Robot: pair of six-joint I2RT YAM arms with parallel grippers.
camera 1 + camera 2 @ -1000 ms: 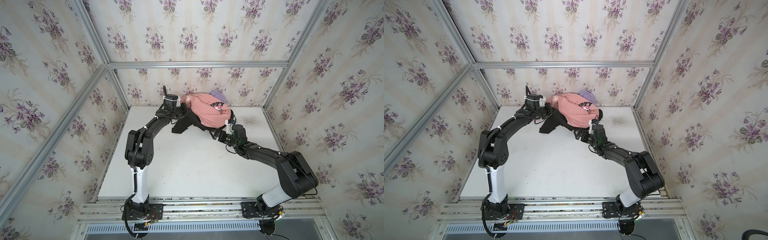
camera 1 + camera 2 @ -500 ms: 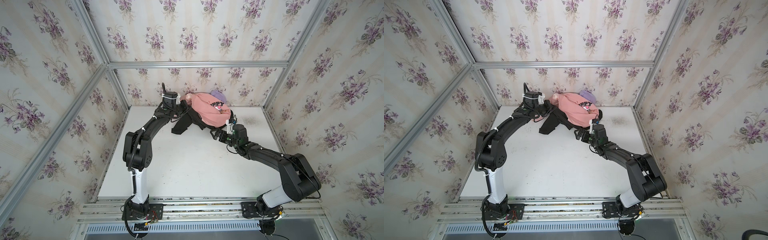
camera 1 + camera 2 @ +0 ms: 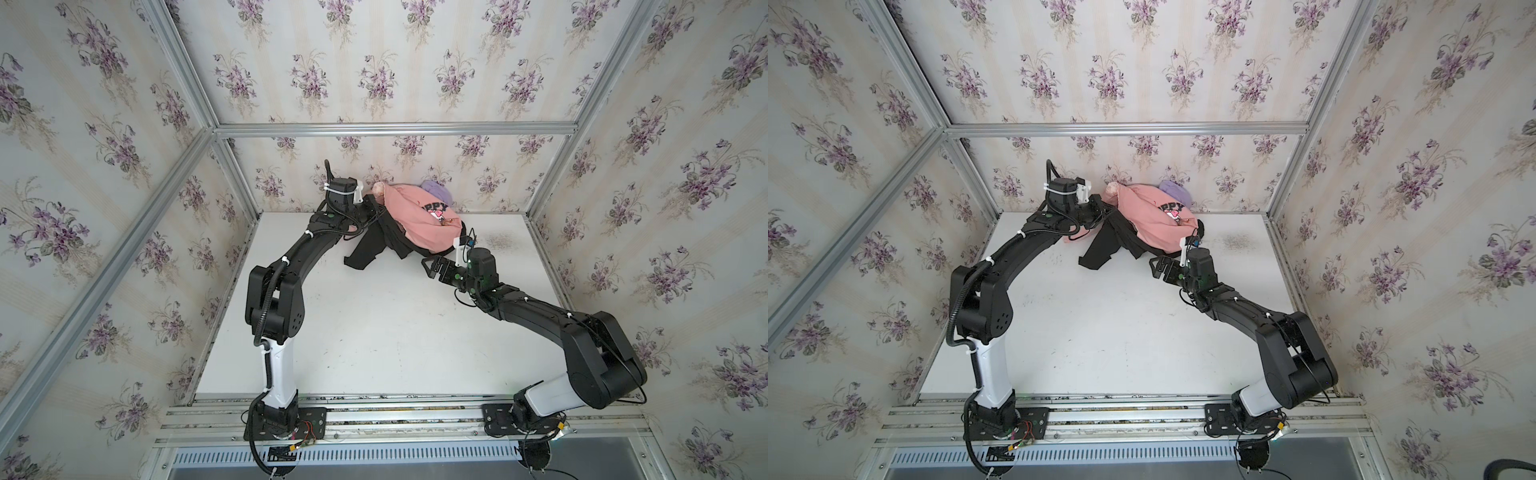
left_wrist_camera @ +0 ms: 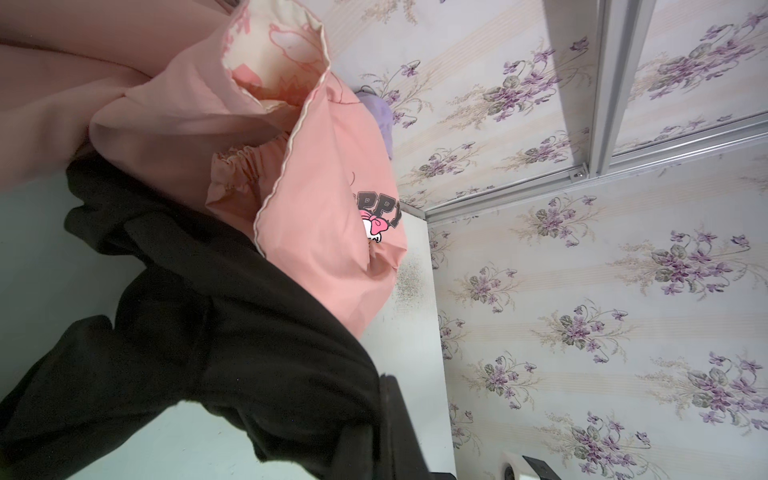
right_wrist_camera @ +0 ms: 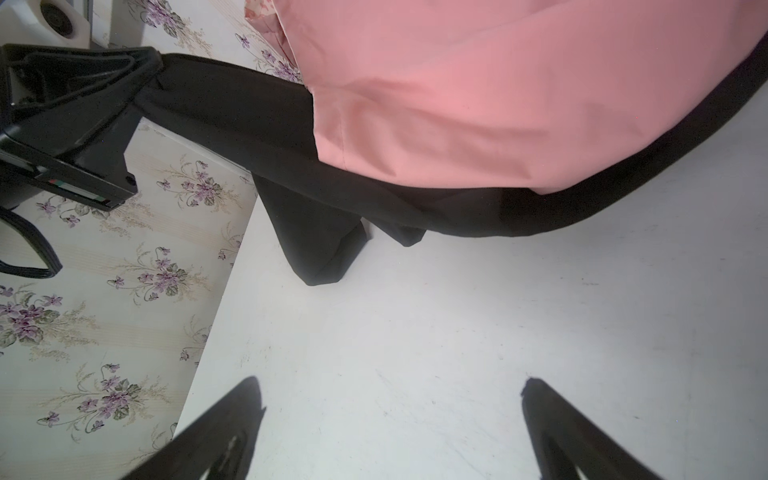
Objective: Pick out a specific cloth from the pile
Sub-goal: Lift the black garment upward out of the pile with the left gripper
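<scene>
At the far edge of the table (image 3: pixel 374 332), the left gripper (image 5: pixel 147 68) clamps a taut end of the black cloth (image 3: pixel 363 253), pinned under the pink sweatshirt (image 3: pixel 419 220), apparently to drag it free, while the right gripper (image 5: pixel 390 399) stands close by, jaws apart and empty.

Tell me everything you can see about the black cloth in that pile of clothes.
The black cloth is plain, matte, soft fabric with no print, lying in folds. Part of it sits under the pink sweatshirt, a dark rim showing along that garment's near edge. One end is pinched in the shut left gripper, and a loose flap rests on the white table. The open right gripper is clear of it.
</scene>
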